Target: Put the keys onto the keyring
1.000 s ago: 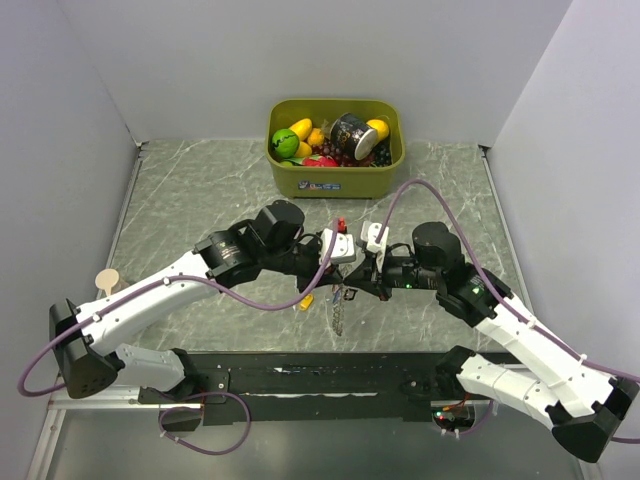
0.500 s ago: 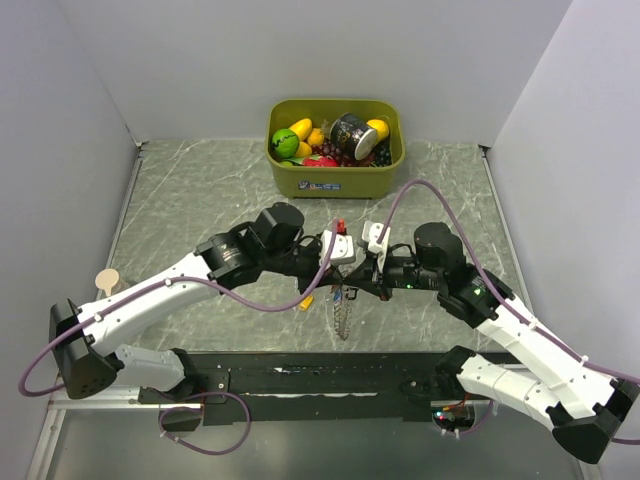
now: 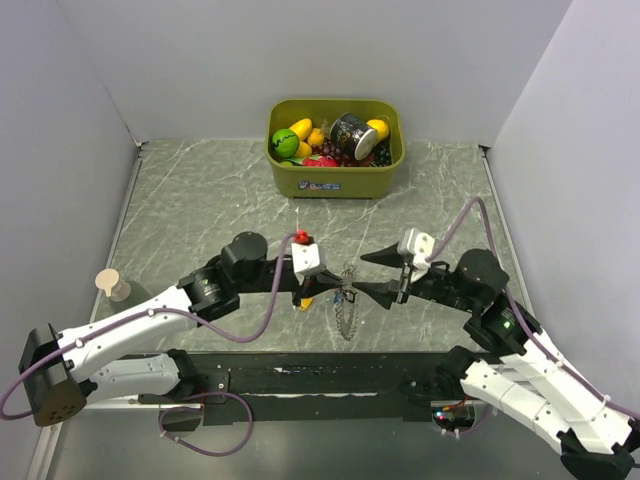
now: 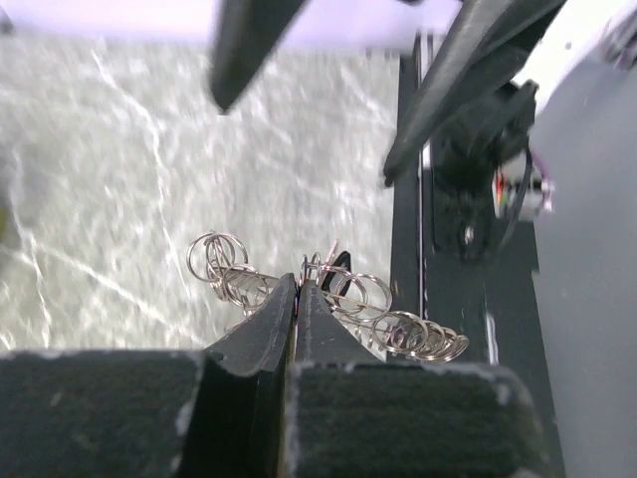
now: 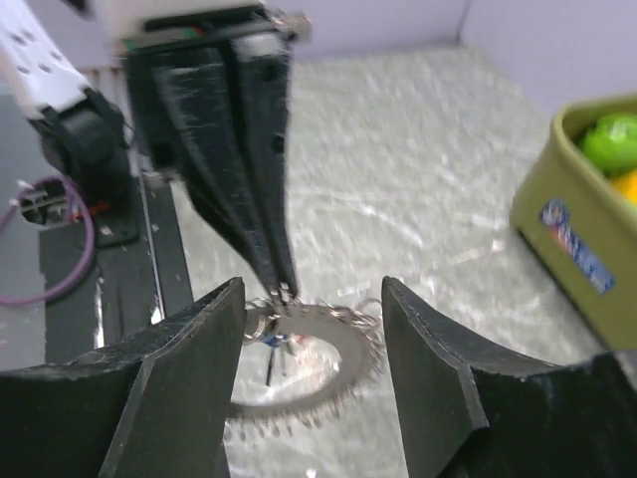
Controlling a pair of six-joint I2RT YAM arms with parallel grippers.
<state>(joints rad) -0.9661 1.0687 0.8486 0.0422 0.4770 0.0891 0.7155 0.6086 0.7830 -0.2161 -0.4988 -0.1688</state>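
My left gripper [image 3: 336, 293] is shut on the top rim of the keyring [image 3: 346, 315], a grey metal ring fringed with small loops [image 4: 218, 256] that hangs edge-on well above the table. In the right wrist view the keyring [image 5: 350, 366] hangs below the left fingers [image 5: 261, 189], with small blue and red keys [image 5: 272, 341] blurred at its rim. A yellow key [image 3: 306, 299] lies on the table beneath the left gripper. My right gripper [image 3: 368, 274] stands open just right of the ring, its fingers [image 5: 194, 344] apart and empty.
An olive bin [image 3: 335, 180] of toy fruit and a can stands at the back centre, and its corner shows in the right wrist view [image 5: 582, 234]. A small wooden piece [image 3: 110, 285] lies at the left edge. A black rail [image 3: 300, 375] runs along the near edge.
My right gripper has opened and risen a little. The left gripper has barely moved, still shut on the keyring.
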